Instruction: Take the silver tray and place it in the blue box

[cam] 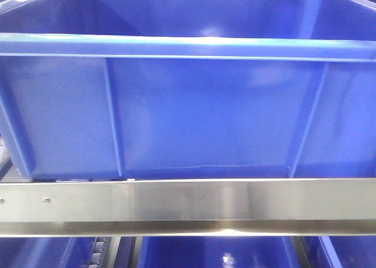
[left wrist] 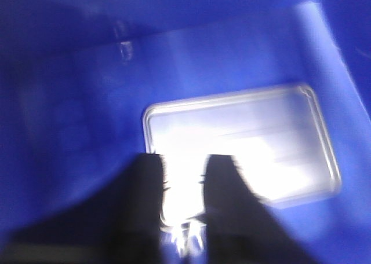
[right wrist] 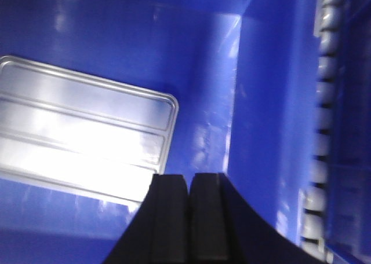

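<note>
OK, the silver tray (right wrist: 81, 131) lies flat on the floor of the blue box (right wrist: 203, 61). Its two long ridges and raised rim show clearly in the right wrist view. Strong glare washes out most of its surface in both wrist views.

Left pincer (left wrist: 184, 174): its two dark fingers (left wrist: 145, 200) stand a little apart, with a narrow gap between them. The near edge of the tray sits in or behind that gap. The view is blurred, so I cannot tell whether the fingers touch the rim or hover just above it. The rest of the tray extends ahead and to the right of the fingers.

Right pincer (right wrist: 186, 189): its fingers are pressed together with only a seam between them, and nothing is held. The tray is ahead and to the left, its near right corner just beside the fingertips; I cannot tell if they are in contact. The box's inner corner and wall rise ahead and to the right. Beyond that wall is a row of pale rollers (right wrist: 324, 102).

Front view: only the ribbed outer wall and thick rim of the box show, standing above a steel rail (cam: 188, 206). More blue shows below the rail. Tray and pincers are out of sight there.
</note>
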Controlling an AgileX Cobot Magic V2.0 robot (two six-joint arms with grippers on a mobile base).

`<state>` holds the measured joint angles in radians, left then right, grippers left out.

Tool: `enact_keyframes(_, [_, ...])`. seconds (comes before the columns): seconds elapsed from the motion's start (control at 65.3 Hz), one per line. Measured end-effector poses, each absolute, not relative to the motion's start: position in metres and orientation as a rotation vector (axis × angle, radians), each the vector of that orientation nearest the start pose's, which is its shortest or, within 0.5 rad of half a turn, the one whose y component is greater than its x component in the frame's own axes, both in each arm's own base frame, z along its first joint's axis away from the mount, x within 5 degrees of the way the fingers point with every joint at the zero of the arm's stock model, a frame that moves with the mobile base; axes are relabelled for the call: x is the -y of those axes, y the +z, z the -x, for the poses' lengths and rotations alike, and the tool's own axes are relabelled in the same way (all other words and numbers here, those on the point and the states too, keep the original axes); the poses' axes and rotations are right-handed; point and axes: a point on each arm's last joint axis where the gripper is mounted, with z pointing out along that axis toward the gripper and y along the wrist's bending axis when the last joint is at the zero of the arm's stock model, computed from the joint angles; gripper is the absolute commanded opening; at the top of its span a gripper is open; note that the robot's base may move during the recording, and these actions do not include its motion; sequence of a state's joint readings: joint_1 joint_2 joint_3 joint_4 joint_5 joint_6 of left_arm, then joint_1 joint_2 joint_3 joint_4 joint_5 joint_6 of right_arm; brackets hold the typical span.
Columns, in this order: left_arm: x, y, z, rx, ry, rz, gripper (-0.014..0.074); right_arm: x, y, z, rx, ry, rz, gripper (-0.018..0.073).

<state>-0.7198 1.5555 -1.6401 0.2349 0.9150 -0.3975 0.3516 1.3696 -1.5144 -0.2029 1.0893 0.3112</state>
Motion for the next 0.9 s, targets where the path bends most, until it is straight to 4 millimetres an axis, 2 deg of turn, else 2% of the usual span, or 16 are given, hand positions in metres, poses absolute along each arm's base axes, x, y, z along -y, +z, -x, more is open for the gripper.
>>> enact_keyframes(0.015, [0.213,0.41,-0.267,-2.261,-0.29,-0.444,-0.011,-0.079,0.421,-0.263,-2.389,0.049,0.085,0.0056])
enact_keyframes(0.153, [0.197,0.398,-0.249,-2.286,-0.266,-0.462,-0.0104,-0.069,0.417,-0.235,-2.353,0.05,0.122,0.0056])
enact_keyframes(0.352, [0.167,0.378,-0.213,-2.26,-0.284,-0.485,-0.0104,-0.055,0.392,-0.191,-2.29,0.063,0.167,0.0056])
enact_keyframes(0.72, [0.106,0.361,-0.138,-2.005,-0.417,-0.492,-0.0104,-0.029,0.341,-0.113,-2.072,0.119,0.218,0.0056])
enact_keyframes(0.904, [0.076,0.361,-0.103,-1.869,-0.478,-0.459,-0.0104,-0.018,0.328,-0.079,-1.902,0.141,0.235,0.0056])
